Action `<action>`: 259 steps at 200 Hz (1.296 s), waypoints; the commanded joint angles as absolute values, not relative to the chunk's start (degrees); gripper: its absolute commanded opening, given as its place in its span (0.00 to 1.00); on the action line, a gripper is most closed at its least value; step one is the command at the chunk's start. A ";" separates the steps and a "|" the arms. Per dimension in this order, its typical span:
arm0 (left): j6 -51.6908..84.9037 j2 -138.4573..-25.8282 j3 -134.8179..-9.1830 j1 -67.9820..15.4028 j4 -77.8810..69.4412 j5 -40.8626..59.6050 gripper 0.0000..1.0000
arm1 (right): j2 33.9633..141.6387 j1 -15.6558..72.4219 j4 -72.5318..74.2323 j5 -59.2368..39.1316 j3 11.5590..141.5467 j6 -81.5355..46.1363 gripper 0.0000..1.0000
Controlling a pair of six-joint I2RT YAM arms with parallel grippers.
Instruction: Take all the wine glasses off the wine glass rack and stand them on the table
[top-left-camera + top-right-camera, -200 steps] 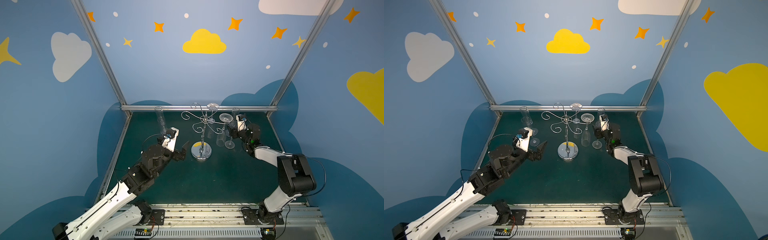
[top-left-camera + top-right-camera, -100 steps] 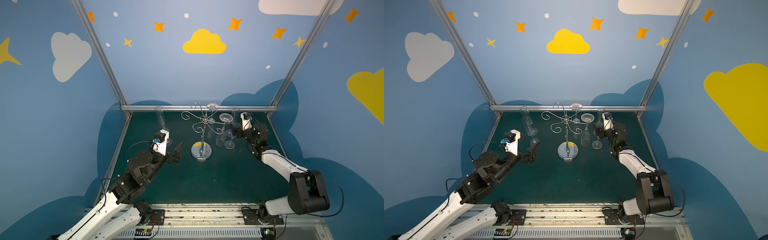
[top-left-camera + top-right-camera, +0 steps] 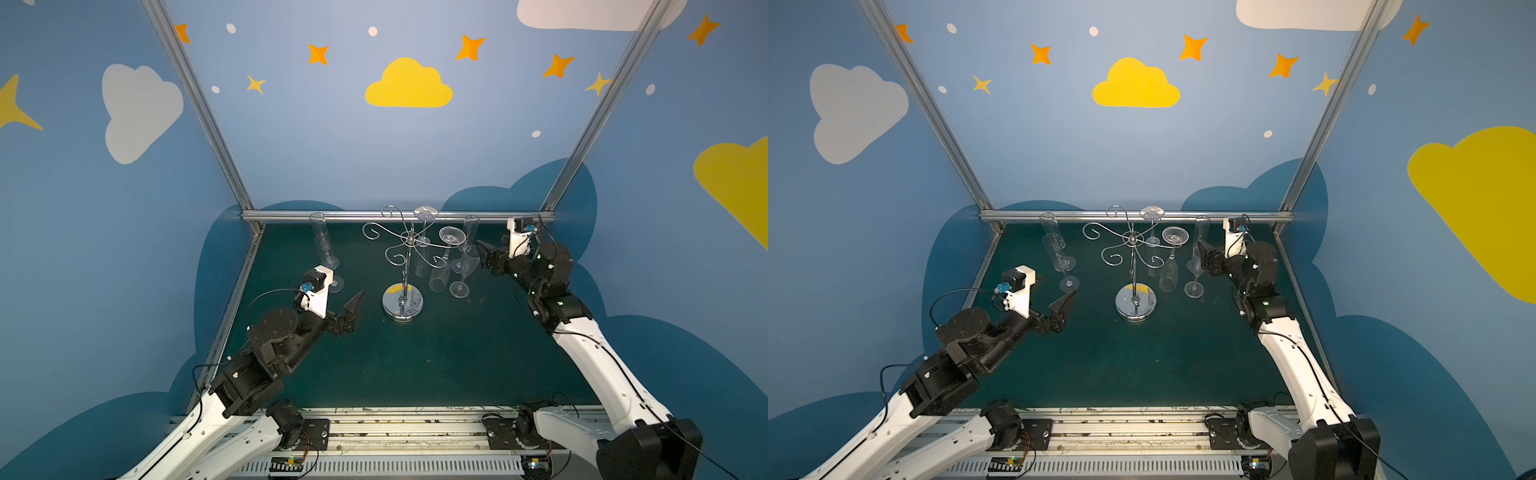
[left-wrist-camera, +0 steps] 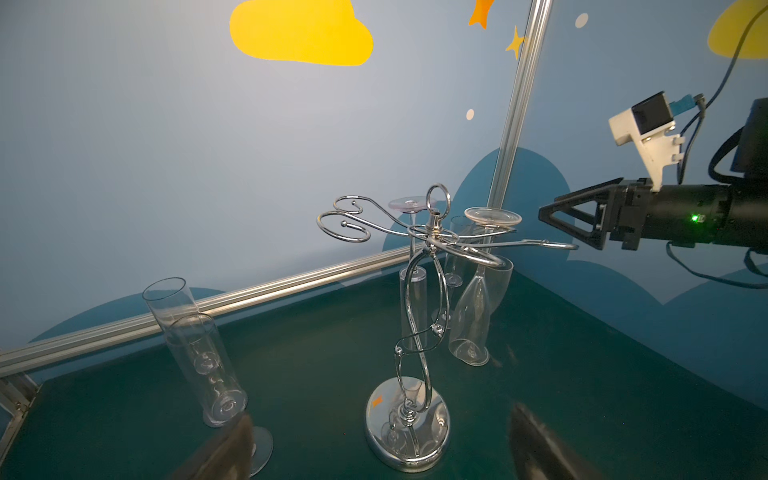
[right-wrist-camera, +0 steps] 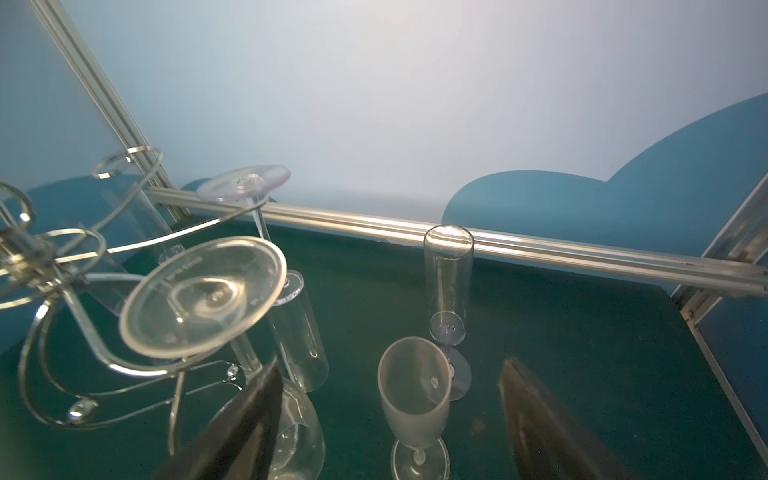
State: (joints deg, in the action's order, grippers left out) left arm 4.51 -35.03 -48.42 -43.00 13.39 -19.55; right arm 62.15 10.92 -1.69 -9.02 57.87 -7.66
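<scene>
**Wine glass rack** [image 3: 405, 266]: chrome wire stand with scrolled arms and a round mirror base. It is set upright on the green mat [image 3: 415, 365], at the centre of both top views and towards the back rail.

**Wine glass** [image 3: 439, 276]: clear, hung upside down from an arm on the right side of the rack. The foot is uppermost and the bowl below, and a slight tilt is seen in the left wrist view [image 4: 471, 328].

**Second hanging glass** [image 3: 424, 213]: also hung foot-up, on a rear arm behind the post.

**Frosted glass** [image 3: 459, 291]: stood upright on the mat, just right of the rack.

**Tall flute** [image 3: 471, 230]: stood upright behind the frosted glass.

**Two clear flutes** [image 3: 328, 255]: stood upright together, left of the rack, towards the back of the mat.

**Left gripper** [image 3: 344, 309]: placed left of centre in both top views, well above the mat and in front and to the left of the rack. The jaws are spread wide and nothing is held. Its fingers [image 4: 224, 451] are shown blurred in its own wrist view.

**Right gripper** [image 3: 484, 255]: placed right of centre in both top views, level with the rack arms and just beside the frosted glass. The jaws are spread wide and nothing is gripped. In the right wrist view the frosted glass [image 5: 415, 390] is seen ahead of and between the fingers [image 5: 249, 419], and no contact is seen.
</scene>
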 commanded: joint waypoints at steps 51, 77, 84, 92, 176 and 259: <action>6.64 -34.86 -47.32 -42.71 12.92 -18.91 0.94 | 63.60 4.84 -14.48 -33.42 68.52 -33.80 0.69; 8.40 -34.86 -47.62 -42.71 13.73 -18.02 0.94 | 67.88 5.01 -16.08 -40.49 71.97 -37.57 0.64; 8.80 -34.68 -47.25 -42.70 13.55 -17.40 0.94 | 68.87 5.13 -15.95 -41.68 72.43 -38.16 0.63; 9.41 -34.60 -46.86 -42.67 13.40 -16.97 0.94 | 70.09 5.18 -15.91 -42.65 72.89 -38.61 0.62; 12.71 -33.51 -45.09 -42.71 14.55 -14.72 0.94 | 84.58 6.23 -14.03 -53.74 81.32 -43.71 0.45; 14.04 -30.62 -43.60 -42.71 16.27 -15.27 0.94 | 90.98 8.09 -11.46 -56.51 83.83 -46.11 0.36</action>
